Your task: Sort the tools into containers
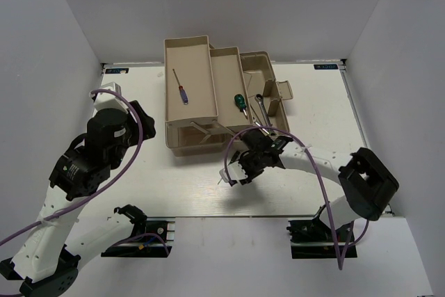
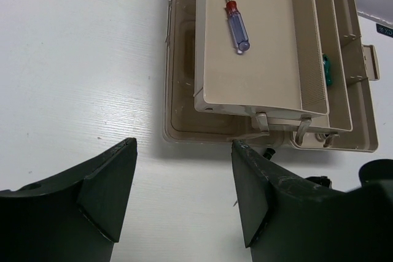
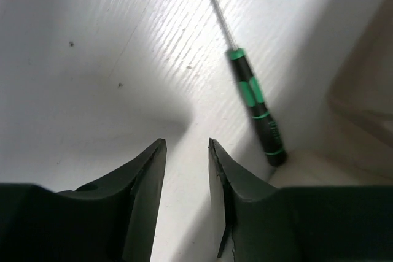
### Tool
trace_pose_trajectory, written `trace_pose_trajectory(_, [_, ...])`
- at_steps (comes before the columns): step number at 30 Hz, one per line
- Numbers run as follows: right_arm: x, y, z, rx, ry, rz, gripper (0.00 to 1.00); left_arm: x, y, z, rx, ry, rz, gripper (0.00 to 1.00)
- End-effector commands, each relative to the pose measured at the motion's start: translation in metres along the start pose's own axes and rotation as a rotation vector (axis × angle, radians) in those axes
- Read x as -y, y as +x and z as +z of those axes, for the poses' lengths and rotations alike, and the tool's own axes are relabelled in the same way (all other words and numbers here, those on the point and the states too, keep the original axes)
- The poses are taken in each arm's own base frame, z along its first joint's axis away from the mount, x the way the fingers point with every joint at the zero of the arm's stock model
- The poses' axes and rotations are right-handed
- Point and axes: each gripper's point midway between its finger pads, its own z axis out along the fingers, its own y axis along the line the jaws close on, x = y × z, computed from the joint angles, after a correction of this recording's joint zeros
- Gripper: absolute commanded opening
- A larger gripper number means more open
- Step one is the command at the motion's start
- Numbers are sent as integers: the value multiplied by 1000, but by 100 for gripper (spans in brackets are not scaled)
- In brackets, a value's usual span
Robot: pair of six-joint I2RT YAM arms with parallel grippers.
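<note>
The beige toolbox (image 1: 261,67) stands fanned open mid-table with two long trays (image 1: 191,67). A blue-handled screwdriver (image 1: 181,90) lies in the left tray and also shows in the left wrist view (image 2: 237,32). A green-handled screwdriver (image 1: 240,102) and a silver wrench (image 1: 259,107) lie further right in the box. My right gripper (image 3: 187,142) hovers low over the table in front of the box, jaws slightly apart and empty. A thin black-and-green precision screwdriver (image 3: 255,105) lies on the table just ahead of its fingers. My left gripper (image 2: 184,145) is open and empty, left of the box.
The toolbox front edge (image 2: 209,139) lies just beyond my left fingertips. White walls enclose the table on the left, back and right. A latch tab (image 1: 285,92) sticks out from the right side of the box.
</note>
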Motion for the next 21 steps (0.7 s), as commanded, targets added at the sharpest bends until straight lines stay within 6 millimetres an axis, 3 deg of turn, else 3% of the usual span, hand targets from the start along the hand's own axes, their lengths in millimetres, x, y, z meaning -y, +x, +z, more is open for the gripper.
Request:
trace_pose_trajectory(1, [7,-15,-5,70,38,-27,42,2,1,2,-1,6,-8,73])
trace_pose_trajectory(6, [25,-13,5,51,84,-102,50,2,1,2,-1,6,-8,73])
trace_pose_trajectory(11, [40,-11,19,30,85,-150,52,1,-1,-1,5,10,-13,73])
trace_pose_trajectory(16, [57,-18,20,42,112,-175,52,-4,2,-4,4,-1,-27,73])
trace_pose_trajectory(21, [56,-26,15,76,110,-201,49,-5,1,-6,10,3,-31,73])
